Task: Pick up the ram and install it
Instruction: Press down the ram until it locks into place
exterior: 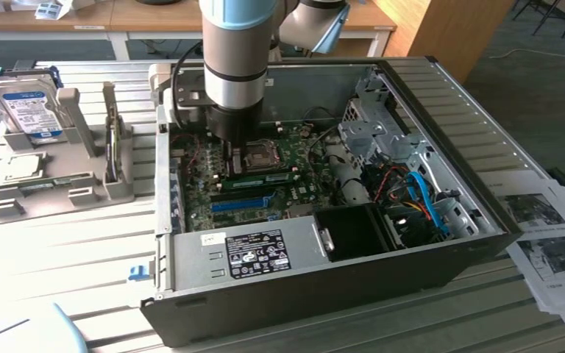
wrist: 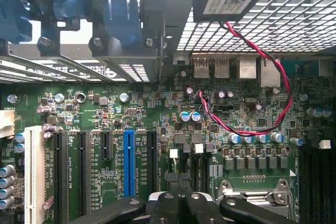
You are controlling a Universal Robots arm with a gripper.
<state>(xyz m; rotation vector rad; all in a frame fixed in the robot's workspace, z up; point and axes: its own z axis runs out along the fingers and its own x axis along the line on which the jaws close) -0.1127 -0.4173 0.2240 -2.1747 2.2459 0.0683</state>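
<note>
End effector (exterior: 232,151) is lowered into the open case (exterior: 459,132), just above the motherboard (exterior: 263,193). Fingers (wrist: 178,203) are seen pressed together, closed; nothing is seen between them. A green ram (exterior: 260,179) strip is seen lying flat just beside the end effector, next to the CPU socket (exterior: 262,155); whether it is fully seated cannot be told. Step judged: install, at or after placement. Blue slot (wrist: 129,162) lies ahead of the fingers. Next move calls for straight, even travel clear of the red-black wire (wrist: 247,128).
</note>
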